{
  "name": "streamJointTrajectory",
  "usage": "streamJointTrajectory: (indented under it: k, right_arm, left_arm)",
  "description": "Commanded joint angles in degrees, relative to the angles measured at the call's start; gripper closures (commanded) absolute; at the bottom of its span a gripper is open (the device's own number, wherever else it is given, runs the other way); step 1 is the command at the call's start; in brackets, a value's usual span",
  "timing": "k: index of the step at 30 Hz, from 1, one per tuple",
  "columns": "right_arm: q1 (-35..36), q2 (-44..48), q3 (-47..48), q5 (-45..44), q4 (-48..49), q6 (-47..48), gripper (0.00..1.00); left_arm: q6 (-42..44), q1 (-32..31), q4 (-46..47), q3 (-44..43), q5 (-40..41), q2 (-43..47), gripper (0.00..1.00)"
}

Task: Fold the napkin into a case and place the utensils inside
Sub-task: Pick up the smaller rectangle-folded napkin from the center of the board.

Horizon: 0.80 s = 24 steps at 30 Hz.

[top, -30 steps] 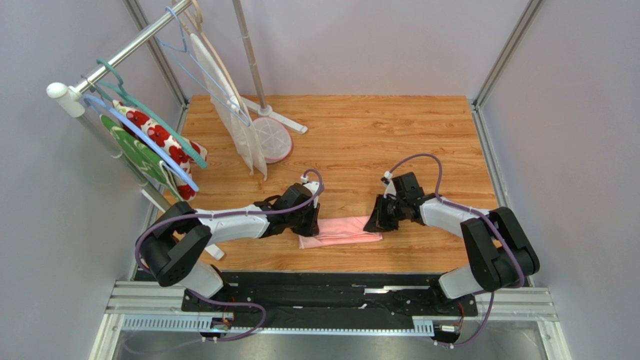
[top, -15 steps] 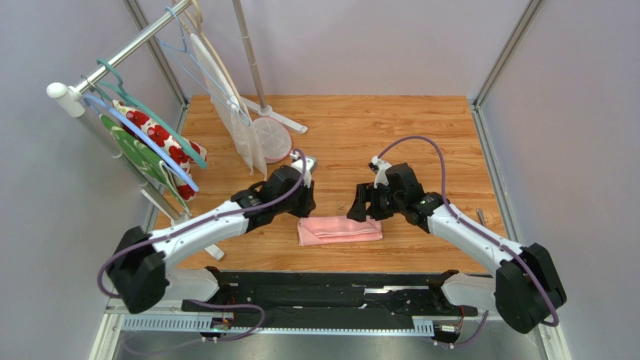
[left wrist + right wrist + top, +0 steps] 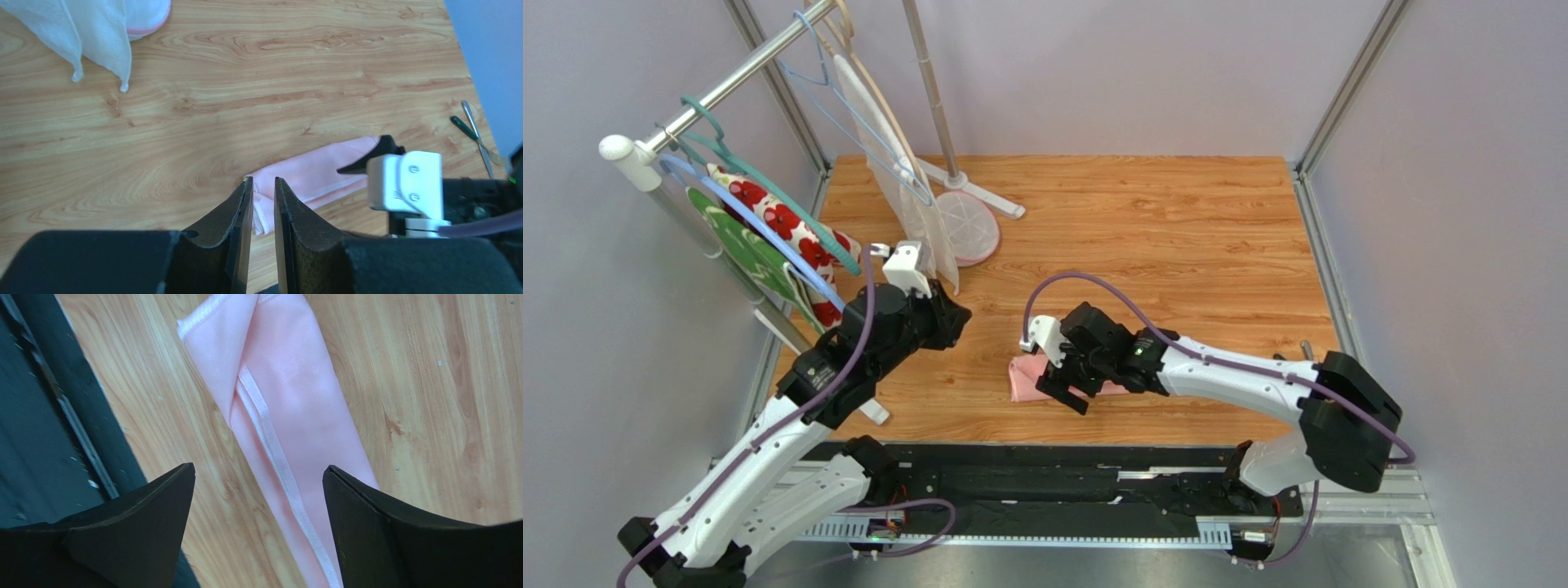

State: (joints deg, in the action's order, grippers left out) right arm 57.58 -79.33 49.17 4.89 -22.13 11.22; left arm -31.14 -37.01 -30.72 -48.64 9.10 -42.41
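Wooden tabletop, walled on three sides. The napkin lies near the front edge, centre-left. It is folded into a narrow flat strip, layered, with a hemmed edge running along its length. It runs alongside the black base rail.

Right gripper: fingers spread wide and holding nothing. It hangs over the napkin, and the strip runs through the gap in its own wrist view. Whether it touches the cloth cannot be told. From above, this arm's wrist hides much of the strip and only the left end and a bit of the right part show.

Left gripper: raised off to the left, clear of the cloth. Its fingers are parted by only a thin slit, with nothing between them. In its wrist view the napkin's near end sits just past the fingertips, and the right arm's white housing covers the far end.

The utensils are on the wood at the far right edge, well apart from the napkin. Two slim pieces can be made out, one silver and one dark-handled, crossing.

Left rear: a clothes rack carries hangers, a red-flowered white cloth and a green cloth. A white mesh bag hangs down close beside the left gripper. Behind it is a round mesh piece with a pink rim.
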Motion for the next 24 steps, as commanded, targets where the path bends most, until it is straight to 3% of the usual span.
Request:
streamJointTrajectory:
  k: [1,14,24]
  right_arm:
    - [-0.2,-3.7,3.9,-1.8,-5.7,14.0,0.21]
    - [0.9,-12.9,9.0,-0.3,-8.0,18.8,0.38]
    - [1.0,-16.6,10.2,-0.8,-7.5,19.4,0.42]
  left_arm:
    - [-2.3,0.4,-0.1,2.7,-5.9,2.2,0.74]
    - [-3.8,0.4,1.6,4.6,-8.7,6.2,0.77]
    - [-3.6,0.5,1.0,4.3,-8.7,7.3,0.77]
